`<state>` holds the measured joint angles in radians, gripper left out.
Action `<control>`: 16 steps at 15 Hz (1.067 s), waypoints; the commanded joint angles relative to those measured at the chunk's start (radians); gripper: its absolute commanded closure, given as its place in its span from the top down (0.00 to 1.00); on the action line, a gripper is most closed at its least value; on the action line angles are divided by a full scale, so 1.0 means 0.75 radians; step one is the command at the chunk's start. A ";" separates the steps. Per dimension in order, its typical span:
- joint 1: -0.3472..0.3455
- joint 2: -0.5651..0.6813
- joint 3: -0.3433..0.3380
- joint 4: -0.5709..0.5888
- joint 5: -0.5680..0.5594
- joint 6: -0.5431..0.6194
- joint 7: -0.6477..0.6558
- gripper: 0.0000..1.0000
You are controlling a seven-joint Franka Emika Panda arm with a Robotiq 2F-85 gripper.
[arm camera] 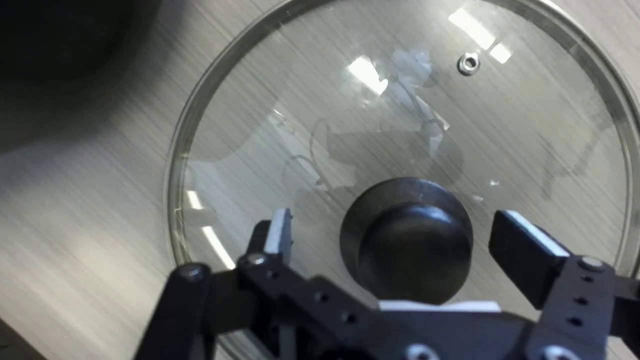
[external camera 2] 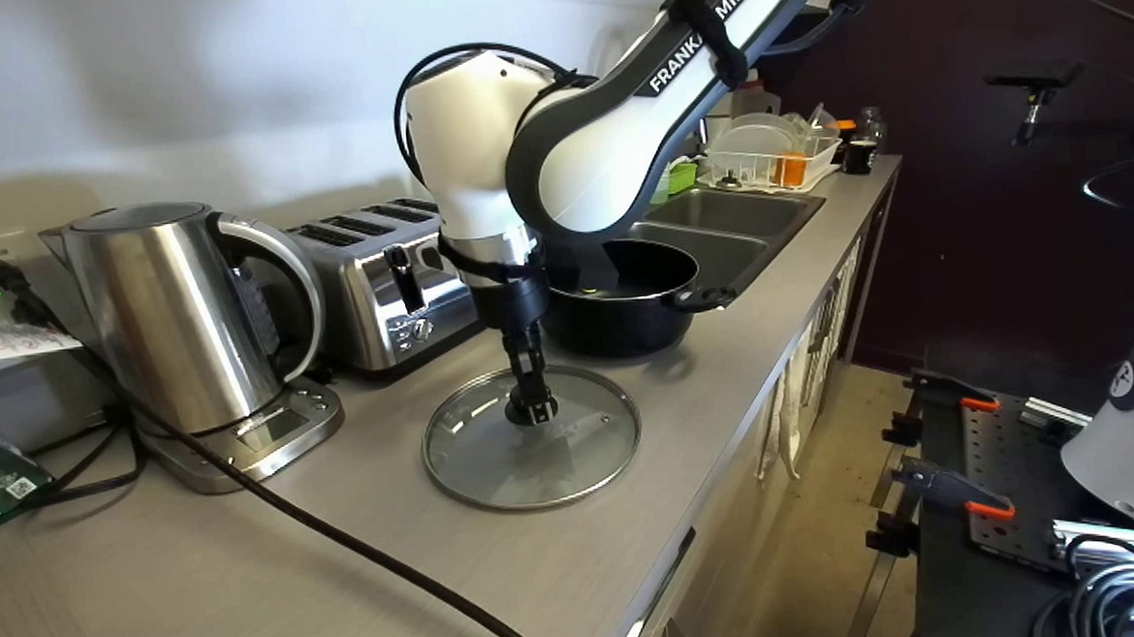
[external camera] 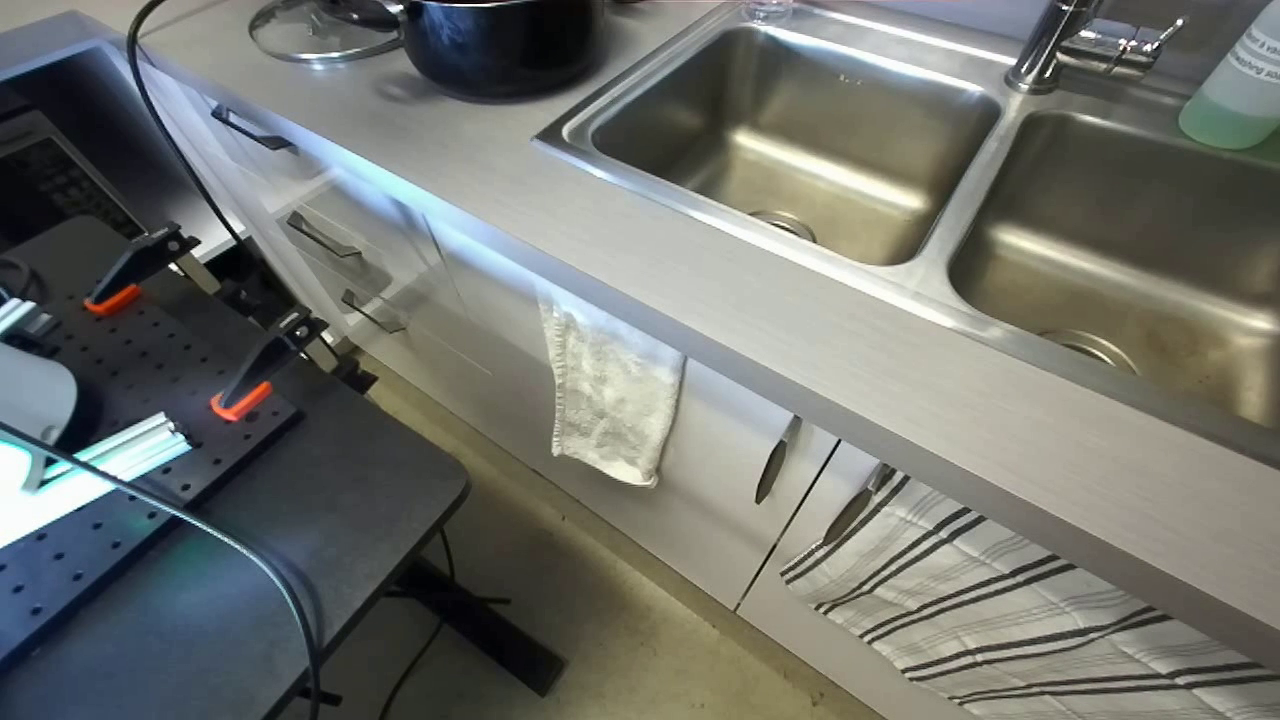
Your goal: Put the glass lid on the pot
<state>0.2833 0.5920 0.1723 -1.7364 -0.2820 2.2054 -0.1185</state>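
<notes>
The glass lid (external camera 2: 478, 464) lies flat on the counter, a see-through disc with a silvery rim and a black knob (arm camera: 415, 255). It also shows at the top of an exterior view (external camera: 300, 38) and in the wrist view (arm camera: 280, 135). The glossy black pot (external camera 2: 616, 328) stands beside it, open on top; it shows in an exterior view (external camera: 500, 50) and as a dark blur in the wrist view (arm camera: 60, 45). My gripper (arm camera: 400, 245) is open over the lid, its fingers apart on either side of the knob. Whether the fingers reach down to the knob's height I cannot tell.
A steel kettle (external camera 2: 174, 320) and a toaster (external camera 2: 382, 299) stand along the wall behind the lid. A black cable (external camera 2: 386, 561) crosses the front. The steel sink (external camera: 580, 160) lies beyond the pot. The counter's front edge (external camera 2: 721, 475) runs near the lid.
</notes>
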 commanded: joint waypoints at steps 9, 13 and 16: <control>-0.004 0.029 0.013 0.077 0.075 -0.026 -0.031 0.25; -0.003 -0.054 0.037 -0.008 0.079 -0.006 -0.052 0.25; 0.000 -0.139 0.070 -0.098 0.074 0.023 -0.082 0.25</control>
<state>0.2842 0.5895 0.2007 -1.7194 -0.2433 2.2085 -0.1418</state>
